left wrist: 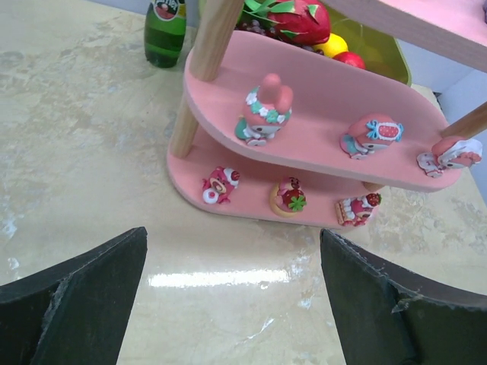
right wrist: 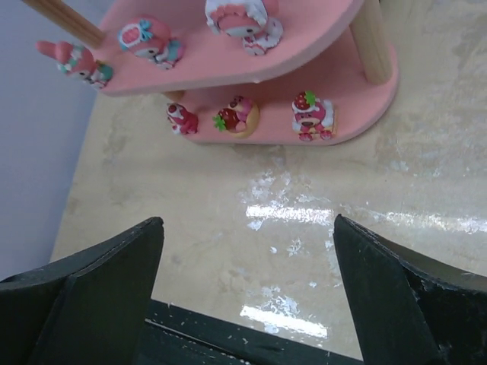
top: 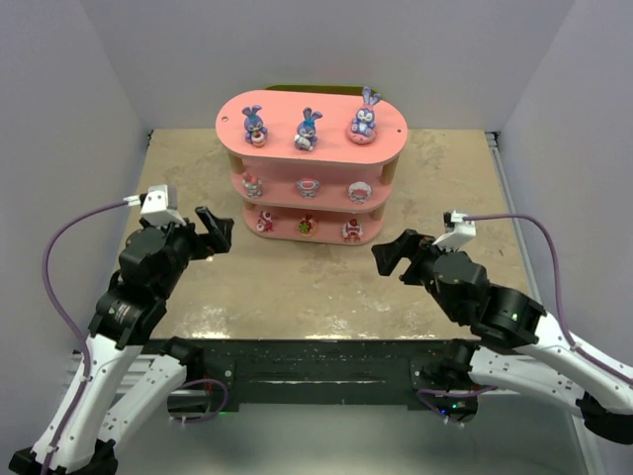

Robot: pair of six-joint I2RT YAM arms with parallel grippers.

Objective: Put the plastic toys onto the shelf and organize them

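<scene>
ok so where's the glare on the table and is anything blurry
Top external: shelf and toys sharp, a faint sheen on the table at its near edge. Left wrist: one bright glare streak on the table, seen between the fingers, which are dark and featureless. Right wrist: broken glare patches on the table, toys a little soft.

The overhead camera looks down from behind. Both wrist cameras sit low and closer, facing the lower tiers of the pink three-tier oval-board shelf (top: 281,124) from opposite sides.
</scene>
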